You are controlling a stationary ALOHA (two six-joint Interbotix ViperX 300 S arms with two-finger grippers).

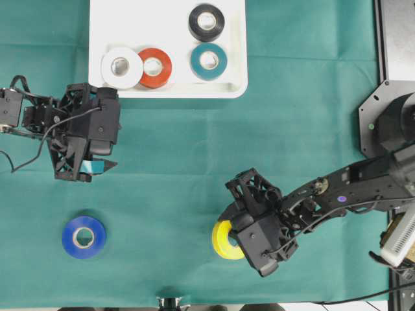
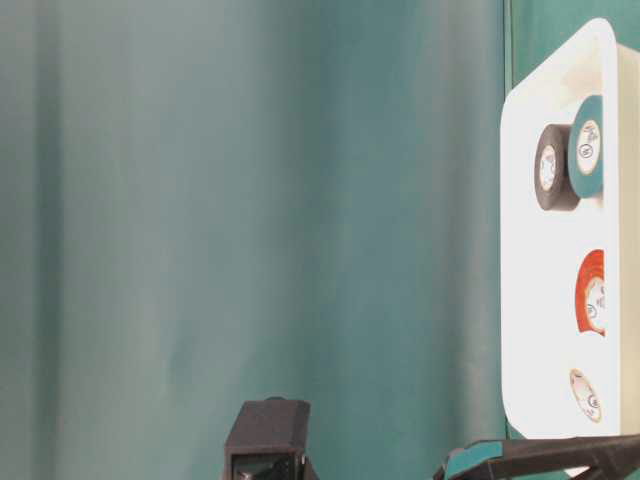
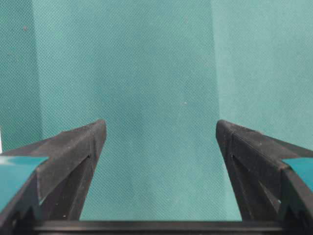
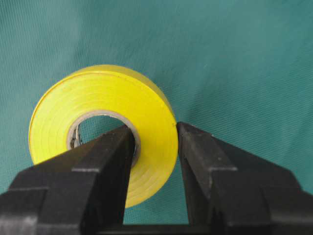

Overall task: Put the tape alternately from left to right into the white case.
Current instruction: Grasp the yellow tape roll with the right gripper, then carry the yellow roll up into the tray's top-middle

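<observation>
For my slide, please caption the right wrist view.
Right pincer shut on the yellow tape roll, one finger through its core.

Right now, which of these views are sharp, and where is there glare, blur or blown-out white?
Overhead: evenly lit, sharp, soft shadows. Table-level: the white case is overexposed and the cloth soft and hazy. Left wrist: cloth weave crisp, left claw tips slightly soft. Right wrist: the yellow tape is sharp with mild sheen, the right claw dark.

A lab bench: teal cloth point(image 1: 194, 149), mounted robot arms point(image 1: 350, 188).
</observation>
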